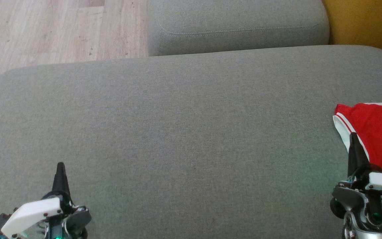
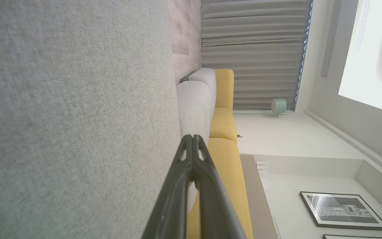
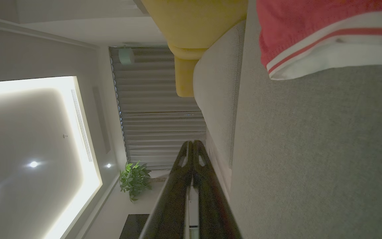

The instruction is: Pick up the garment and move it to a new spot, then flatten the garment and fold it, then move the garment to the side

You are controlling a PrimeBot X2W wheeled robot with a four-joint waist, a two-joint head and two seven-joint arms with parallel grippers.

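Observation:
The garment (image 1: 376,132) is red with a white, red-striped hem and lies at the right edge of the grey cushion (image 1: 191,132), partly cut off by the frame. The right wrist view shows its hem (image 3: 327,43) at the top right. My right gripper (image 1: 353,136) is shut, and its tip stands over the garment's near left edge; I cannot tell whether it touches the cloth. My left gripper (image 1: 60,165) is shut with nothing in it, low at the front left of the cushion. Both pairs of fingers meet at their tips in the left wrist view (image 2: 193,137) and right wrist view (image 3: 192,143).
A second grey cushion (image 1: 237,26) lies beyond the first. Wooden floor (image 1: 45,30) is at the far left and a yellow sofa part (image 1: 370,23) at the far right. Curtains (image 2: 250,53) and a framed picture (image 2: 342,210) show in the left wrist view.

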